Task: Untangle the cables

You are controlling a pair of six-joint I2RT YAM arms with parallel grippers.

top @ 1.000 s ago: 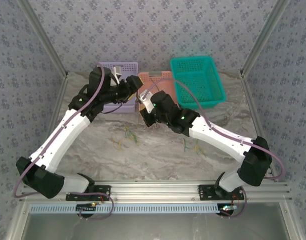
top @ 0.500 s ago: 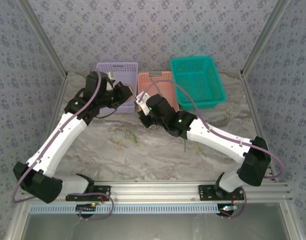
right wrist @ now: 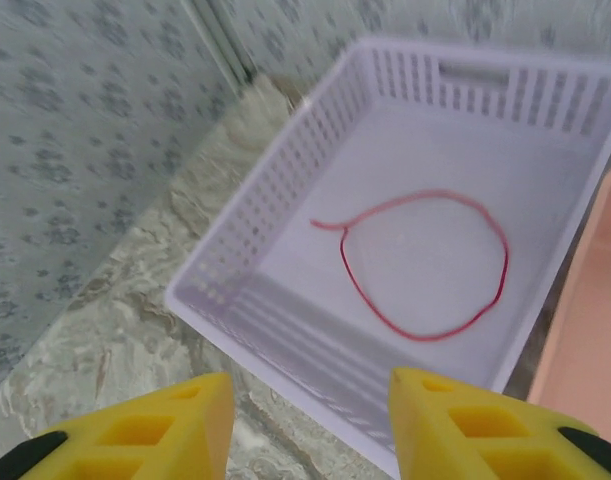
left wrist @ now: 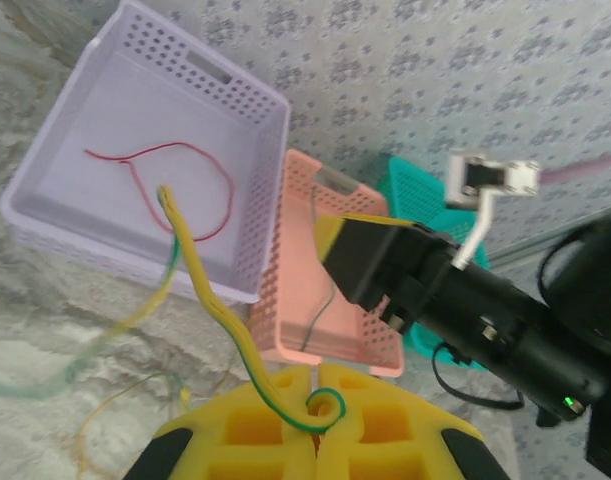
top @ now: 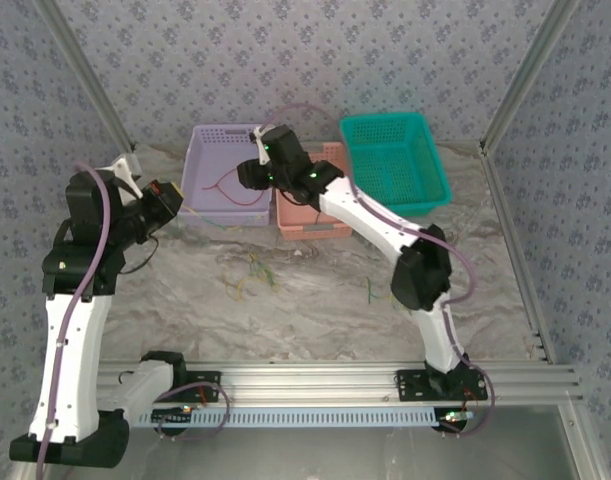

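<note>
My left gripper [left wrist: 320, 398] is shut on a yellow-green cable [left wrist: 200, 275], whose free end rises toward the purple basket [left wrist: 270, 105]. In the top view this gripper [top: 168, 198] hangs left of that basket. A red cable [right wrist: 506, 262] lies looped on the purple basket's floor [top: 213, 165]. My right gripper [right wrist: 310, 420] hovers open over the basket's near rim [right wrist: 235, 215], nothing between its fingers; from above it [top: 253, 172] sits at the basket's right side. A thin dark cable [left wrist: 330, 290] lies in the pink basket [left wrist: 285, 330]. Loose yellow and green cables [top: 250, 273] stay on the table, with more [top: 379, 291] to the right.
A teal basket [top: 395, 160] stands at the back right beside the pink basket [top: 310, 218]. The right arm [top: 370, 215] stretches across the pink basket. Frame posts and patterned walls close the sides. The marble tabletop [top: 315, 320] lies bare toward the front.
The left arm swung back and left, away from the baskets. The right arm reached from the table's middle over to the purple basket, where the red cable now shows.
</note>
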